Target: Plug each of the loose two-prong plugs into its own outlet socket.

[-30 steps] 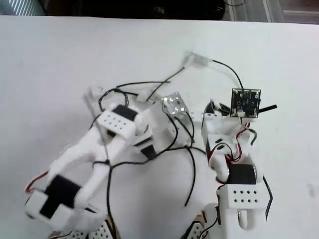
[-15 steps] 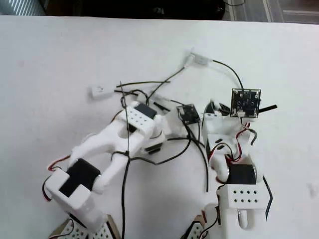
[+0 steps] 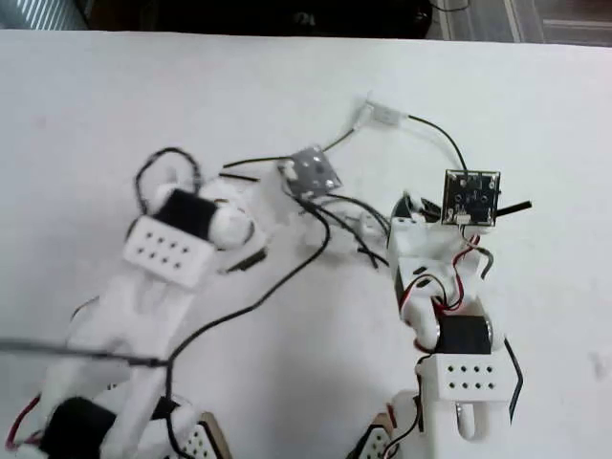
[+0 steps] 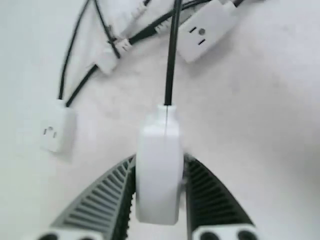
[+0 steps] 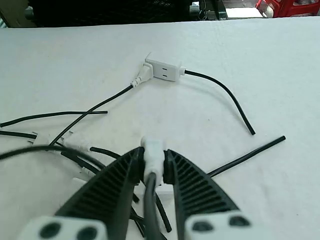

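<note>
In the left wrist view my left gripper [image 4: 159, 161] is shut on a white outlet socket whose black cord runs away from it; its slots are hidden. Two white outlet sockets lie on the table beyond it, one [image 4: 206, 29] close to the cord and one [image 4: 55, 131] off to the side. My right gripper [image 5: 153, 153] is shut on a white plug [image 5: 152, 150] with a black cord. Farther off, a plug [image 5: 141, 76] sits inserted in an outlet socket [image 5: 164, 70], and this pair [image 3: 381, 115] lies at the far middle of the table.
Loose black cords [image 3: 287, 273] cross the white table [image 3: 86, 115] between the left arm [image 3: 167, 249] and the right arm [image 3: 449, 287]. A short cord end [image 5: 247, 156] lies beside the right gripper. Bare table stretches to the far left and far right.
The left arm swung left, dragging the black cords with it. The right arm has stayed still.
</note>
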Tool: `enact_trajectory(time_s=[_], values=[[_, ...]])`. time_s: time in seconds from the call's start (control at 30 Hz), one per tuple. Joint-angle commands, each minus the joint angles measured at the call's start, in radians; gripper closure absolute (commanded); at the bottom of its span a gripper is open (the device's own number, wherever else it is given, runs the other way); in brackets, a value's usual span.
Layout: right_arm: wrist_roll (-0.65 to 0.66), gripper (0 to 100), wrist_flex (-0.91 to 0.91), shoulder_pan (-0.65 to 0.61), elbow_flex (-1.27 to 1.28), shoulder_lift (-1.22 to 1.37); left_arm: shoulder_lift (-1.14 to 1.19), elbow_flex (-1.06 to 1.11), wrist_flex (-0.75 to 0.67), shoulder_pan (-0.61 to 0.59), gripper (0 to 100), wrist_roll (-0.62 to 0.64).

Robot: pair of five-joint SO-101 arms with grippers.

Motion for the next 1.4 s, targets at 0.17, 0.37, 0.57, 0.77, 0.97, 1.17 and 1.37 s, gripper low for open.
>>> enact_trajectory(time_s=[0.17, 0.37, 0.57, 0.77, 0.97, 1.17, 1.37], values=[[-0.005, 98.1, -0.012, 0.002, -0.008, -0.012, -0.173, 0.026, -0.106, -0.171, 98, 0.000], [-0.005, 98.1, -0.012, 0.002, -0.008, -0.012, -0.173, 0.235, -0.377, -0.223, 98, -0.005], [-0.005, 98.1, -0.012, 0.002, -0.008, -0.012, -0.173, 0.384, -0.640, -0.274, 98, 0.003], [-0.005, 98.1, -0.012, 0.001, -0.006, -0.012, -0.173, 0.566, -0.945, -0.268, 98, -0.006], [-0.005, 98.1, -0.012, 0.001, -0.006, -0.012, -0.173, 0.717, -1.068, -0.186, 98, -0.126], [-0.005, 98.1, -0.012, 0.001, -0.006, -0.012, -0.171, 0.733, -1.002, -0.159, 96, -0.130], [-0.005, 98.1, -0.012, 0.001, -0.006, -0.012, -0.171, 0.686, -0.844, -0.159, 81, -0.094]])
